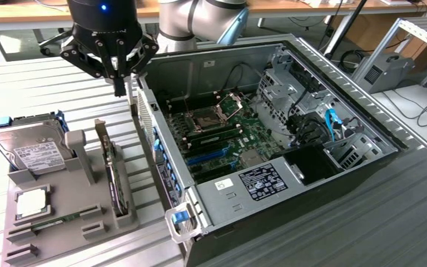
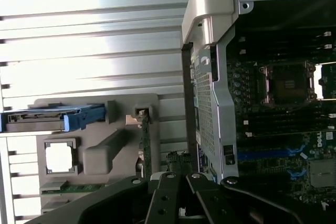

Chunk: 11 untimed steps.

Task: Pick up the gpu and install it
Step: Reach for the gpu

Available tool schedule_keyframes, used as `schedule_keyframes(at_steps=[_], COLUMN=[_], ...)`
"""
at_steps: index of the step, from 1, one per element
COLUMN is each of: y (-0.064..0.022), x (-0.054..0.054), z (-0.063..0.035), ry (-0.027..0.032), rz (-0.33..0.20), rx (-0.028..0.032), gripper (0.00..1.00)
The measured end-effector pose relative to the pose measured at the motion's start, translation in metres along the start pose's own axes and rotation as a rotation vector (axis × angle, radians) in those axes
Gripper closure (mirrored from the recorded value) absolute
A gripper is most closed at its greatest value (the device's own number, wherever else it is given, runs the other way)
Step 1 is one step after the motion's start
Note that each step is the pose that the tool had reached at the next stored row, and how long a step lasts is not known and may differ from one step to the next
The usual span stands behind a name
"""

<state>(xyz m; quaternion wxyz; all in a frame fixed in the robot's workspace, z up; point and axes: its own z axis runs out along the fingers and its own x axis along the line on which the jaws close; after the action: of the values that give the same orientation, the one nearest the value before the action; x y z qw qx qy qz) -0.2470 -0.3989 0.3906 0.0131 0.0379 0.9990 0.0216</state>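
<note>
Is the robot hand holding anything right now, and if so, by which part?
Nothing is held. The hand is shut and empty, up beside the computer case; the gpu stands on edge in its gray holder, untouched.

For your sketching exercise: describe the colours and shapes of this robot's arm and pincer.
The arm is rounded silver-grey with a light blue joint cap. The pincer is black, with bolted linkage bars and a blue light above.
</note>
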Motion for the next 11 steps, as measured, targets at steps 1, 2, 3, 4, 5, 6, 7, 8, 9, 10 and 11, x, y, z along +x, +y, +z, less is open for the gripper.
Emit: schedule_keyframes(at_steps=[1,2,3,4,5,6,7,8,9,10,11], y=[-0.0001,-0.0001,-0.0002,-0.0002,-0.0003,-0.0003,-0.0004,-0.0007,-0.0013,-0.0021,-0.0033], x=[0.0007,0.0014,0.0022,0.0029,0.0036,0.004,0.0041,0.0043,0.0044,0.0044,0.0044], z=[0.0,0.0,0.0,0.0,0.0,0.0,0.0,0.0,0.0,-0.0001,-0.0001], ry=[0.0,-0.0001,0.0,0.0,0.0,0.0,0.0,0.0001,0.0,0.0001,0.0], rz=[0.0,0.0,0.0,0.0,0.0,0.0,0.0,0.0,0.0,0.0,0.0], rx=[0.0,0.0,0.0,0.0,0.0,0.0,0.0,0.0,0.0,0.0,0.0], gripper=[0.89,0.89,0.89,0.89,0.89,0.89,0.89,0.89,0.89,0.89,0.89])
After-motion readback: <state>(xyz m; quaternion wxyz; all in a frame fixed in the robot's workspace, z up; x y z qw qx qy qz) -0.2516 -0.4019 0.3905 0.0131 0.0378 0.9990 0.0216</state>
